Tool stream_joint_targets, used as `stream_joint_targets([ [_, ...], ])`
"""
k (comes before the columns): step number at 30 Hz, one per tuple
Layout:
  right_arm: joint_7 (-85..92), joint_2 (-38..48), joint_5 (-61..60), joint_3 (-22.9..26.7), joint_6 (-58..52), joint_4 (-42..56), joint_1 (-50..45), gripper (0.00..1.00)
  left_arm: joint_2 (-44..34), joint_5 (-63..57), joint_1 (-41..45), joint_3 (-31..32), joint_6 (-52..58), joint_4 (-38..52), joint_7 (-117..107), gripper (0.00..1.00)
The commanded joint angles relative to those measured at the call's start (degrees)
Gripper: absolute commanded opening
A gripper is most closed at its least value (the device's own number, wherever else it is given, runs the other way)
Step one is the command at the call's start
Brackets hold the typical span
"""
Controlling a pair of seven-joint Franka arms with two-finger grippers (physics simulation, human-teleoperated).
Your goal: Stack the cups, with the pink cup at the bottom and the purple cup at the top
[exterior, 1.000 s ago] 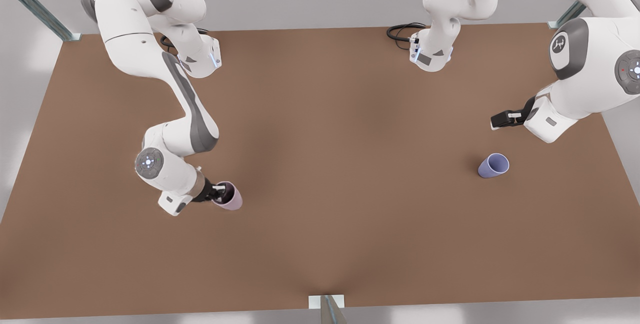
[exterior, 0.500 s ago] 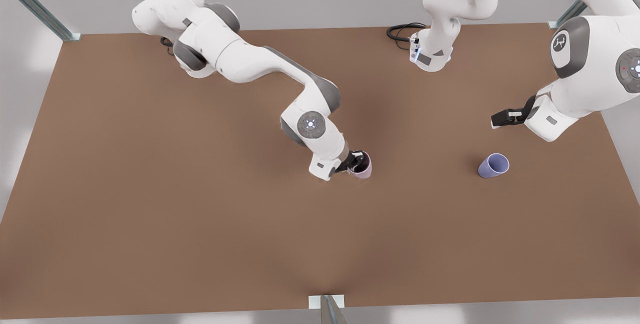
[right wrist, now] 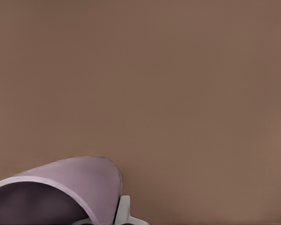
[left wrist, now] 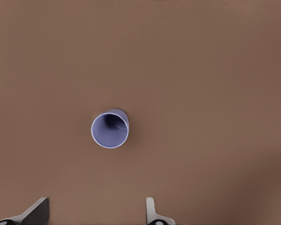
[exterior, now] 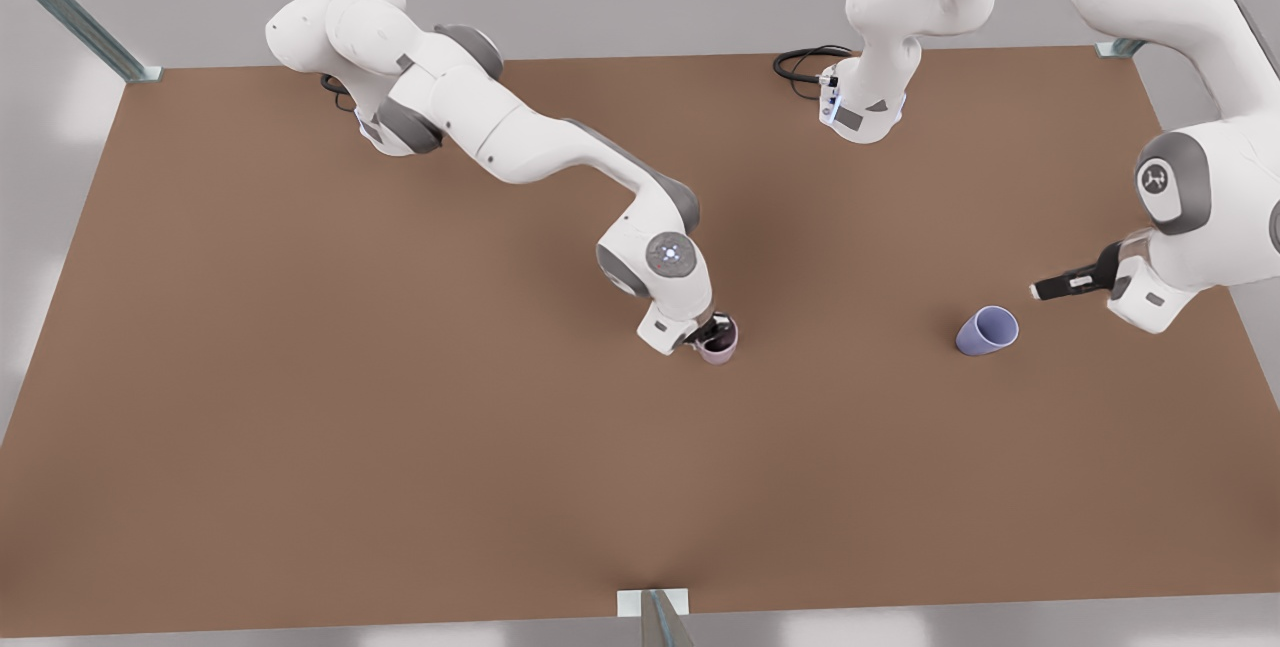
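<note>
My right gripper [exterior: 708,333] pinches the light, rigid pink cup [exterior: 719,341] by its rim; left gripper [exterior: 1045,289], spread apart, hovers at the purple cup's [exterior: 986,331] two o'clock.

Wide open counter [exterior: 400,447], two cups the only things in the way

The left gripper [left wrist: 96,213] hangs above the purple cup [left wrist: 110,130], fingers [left wrist: 152,213] spread wide; the cup sits just ahead of the tips with bare counter all round it, so nothing blocks the drop. In the front view that gripper [exterior: 1045,289] is near the cup [exterior: 987,331], not touching. The right gripper [exterior: 712,330] is clamped on the pink cup [exterior: 720,342] mid-counter: one finger inside the rim, one [right wrist: 124,211] outside. Between the two cups there's clear brown surface.
</note>
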State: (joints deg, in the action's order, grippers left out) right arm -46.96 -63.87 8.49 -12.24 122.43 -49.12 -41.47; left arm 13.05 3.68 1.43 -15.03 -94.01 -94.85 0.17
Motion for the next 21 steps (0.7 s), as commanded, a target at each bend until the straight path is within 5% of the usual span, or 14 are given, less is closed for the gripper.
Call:
stream_joint_targets([
  [1,-9.5,-0.3,2.1,-0.1,-2.7,0.0,0.0,0.21,0.1,1.9,-1.4,-0.4,-13.3,-4.8,16.9,1.00],
  [5,-9.5,-1.4,2.4,0.1,-2.7,-0.1,0.0,0.21,2.2,1.9,-1.6,-0.5,-21.7,-11.4,16.8,1.00],
  [6,-9.5,-1.3,2.4,0.1,-2.7,0.0,0.0,0.49,2.9,1.9,-2.3,-0.5,-22.3,-12.0,16.8,1.00],
  [7,-9.5,-1.3,2.4,0.1,-2.7,0.0,0.0,0.88,3.0,1.9,-2.2,-0.6,-24.7,-14.0,16.8,1.00],
  [8,-9.5,-1.3,2.8,0.1,-2.7,0.0,0.0,0.95,3.4,1.9,-2.3,-0.5,-26.4,-15.1,16.8,1.00],
  [21,-9.4,2.3,2.6,-0.4,-5.8,0.0,0.8,1.00,9.9,2.0,-3.5,-0.5,-28.6,-16.5,16.8,1.00],
])
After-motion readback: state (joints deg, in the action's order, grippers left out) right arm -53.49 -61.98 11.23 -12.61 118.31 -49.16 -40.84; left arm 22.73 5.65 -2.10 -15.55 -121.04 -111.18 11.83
